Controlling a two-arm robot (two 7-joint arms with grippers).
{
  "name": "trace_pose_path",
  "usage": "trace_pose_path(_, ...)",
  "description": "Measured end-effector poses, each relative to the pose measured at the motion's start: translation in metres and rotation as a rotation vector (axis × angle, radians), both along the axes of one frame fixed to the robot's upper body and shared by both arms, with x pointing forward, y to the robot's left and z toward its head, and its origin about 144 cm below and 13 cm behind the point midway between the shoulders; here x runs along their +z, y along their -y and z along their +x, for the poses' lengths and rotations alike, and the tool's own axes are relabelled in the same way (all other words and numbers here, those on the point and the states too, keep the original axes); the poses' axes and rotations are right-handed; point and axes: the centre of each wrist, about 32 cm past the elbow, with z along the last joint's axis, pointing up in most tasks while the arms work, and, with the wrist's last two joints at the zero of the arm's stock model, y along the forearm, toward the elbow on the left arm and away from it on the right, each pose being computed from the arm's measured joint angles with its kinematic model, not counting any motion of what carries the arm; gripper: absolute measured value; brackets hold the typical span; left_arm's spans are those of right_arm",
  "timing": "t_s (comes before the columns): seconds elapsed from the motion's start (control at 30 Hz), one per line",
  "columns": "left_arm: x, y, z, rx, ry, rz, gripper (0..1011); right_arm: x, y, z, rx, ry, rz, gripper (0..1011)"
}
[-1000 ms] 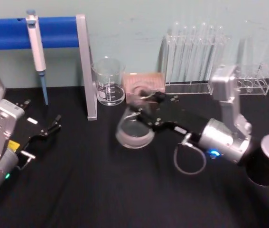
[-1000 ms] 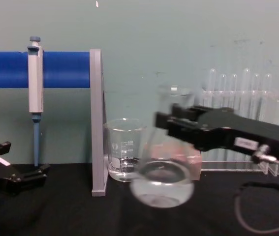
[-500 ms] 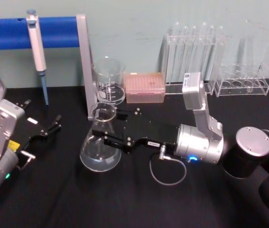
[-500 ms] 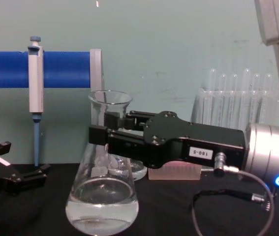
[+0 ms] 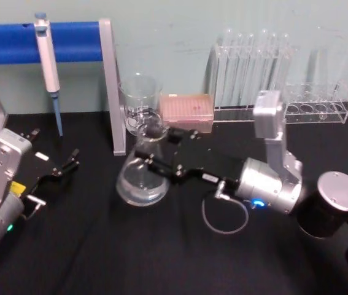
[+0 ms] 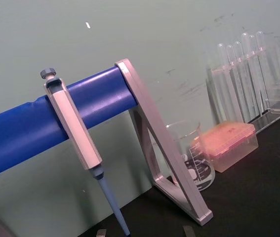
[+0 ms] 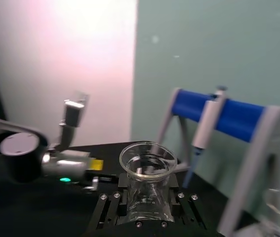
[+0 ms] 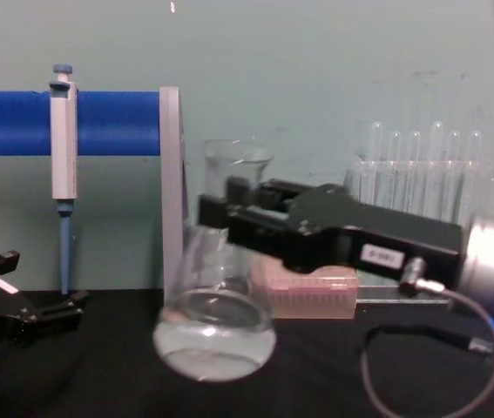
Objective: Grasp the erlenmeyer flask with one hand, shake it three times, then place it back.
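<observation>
The erlenmeyer flask [image 5: 139,179] is clear glass with a little clear liquid pooled in its wide base [image 8: 215,338]. It hangs tilted just above the black table, in front of the grey stand post. My right gripper [image 5: 154,158] reaches in from the right and is shut on the flask's neck [image 8: 236,178], just under the flared rim. In the right wrist view the rim [image 7: 147,158] stands between the two black fingers [image 7: 121,181]. My left gripper [image 5: 67,165] rests open at the table's left, well apart from the flask.
A glass beaker [image 5: 140,103] and a pink tip box [image 5: 188,110] stand right behind the flask. A pipette [image 5: 47,58] hangs from the blue bar [image 5: 69,40] on the grey stand. Test tube racks [image 5: 250,70] line the back right. The table's front is open black surface.
The right gripper swung the flask left and toward me, then back to the right and away. The flask now sits more tilted. The left arm has not moved.
</observation>
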Motion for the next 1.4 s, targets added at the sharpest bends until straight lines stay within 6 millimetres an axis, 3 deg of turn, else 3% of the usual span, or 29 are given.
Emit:
trace_pose_path(0.43, 0.0, 0.0, 0.0, 0.0, 0.0, 0.0, 1001, 0.002, 0.058, -0.03, -0.424, 0.019, 0.026, 465)
trace_pose_path(0.77, 0.0, 0.0, 0.0, 0.0, 0.0, 0.0, 1001, 0.003, 0.087, -0.048, -0.645, 0.011, 0.022, 465)
trace_pose_path(1.1, 0.0, 0.0, 0.0, 0.0, 0.0, 0.0, 1001, 0.005, 0.089, -0.044, -0.636, 0.015, 0.021, 465)
trace_pose_path(1.4, 0.0, 0.0, 0.0, 0.0, 0.0, 0.0, 1001, 0.005, 0.072, -0.027, -0.476, 0.011, 0.027, 465)
